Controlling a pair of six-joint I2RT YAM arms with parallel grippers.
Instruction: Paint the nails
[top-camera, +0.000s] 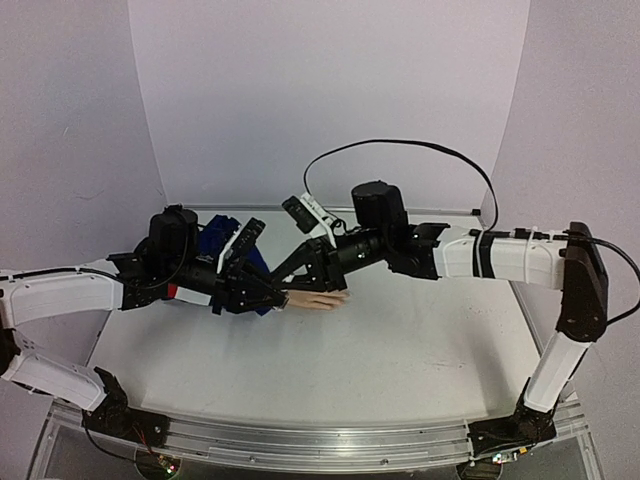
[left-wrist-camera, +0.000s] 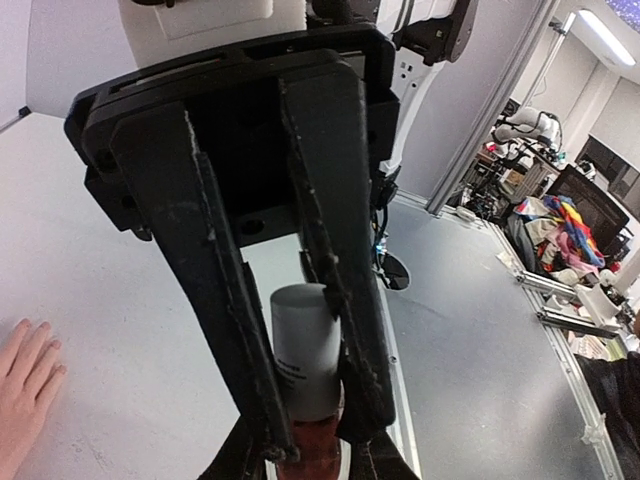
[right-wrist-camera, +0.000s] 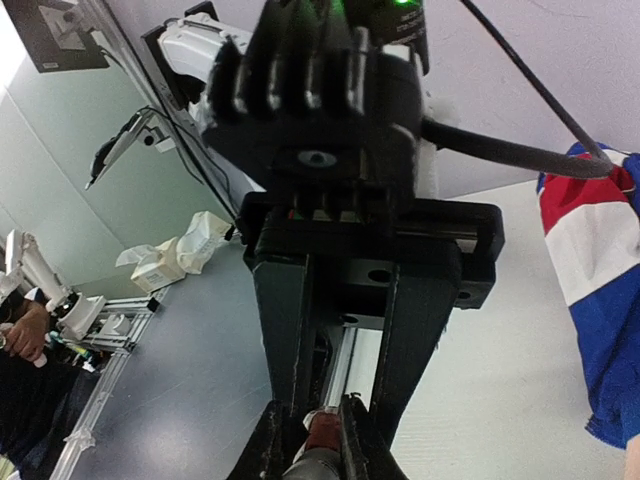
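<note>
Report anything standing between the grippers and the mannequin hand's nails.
Nothing visible does. The pale peach mannequin hand lies on the white table beside the left gripper, only tabletop between them. Its jaws and the right gripper are both shut on a small white and dark red bottle.

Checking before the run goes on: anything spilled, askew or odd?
Nothing stands out. No spill shows on the table, and the mannequin hand lies flat on it. The left gripper and right gripper are both shut on the small bottle.

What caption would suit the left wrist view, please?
Left gripper shut on the bottle; mannequin hand at lower left.
</note>
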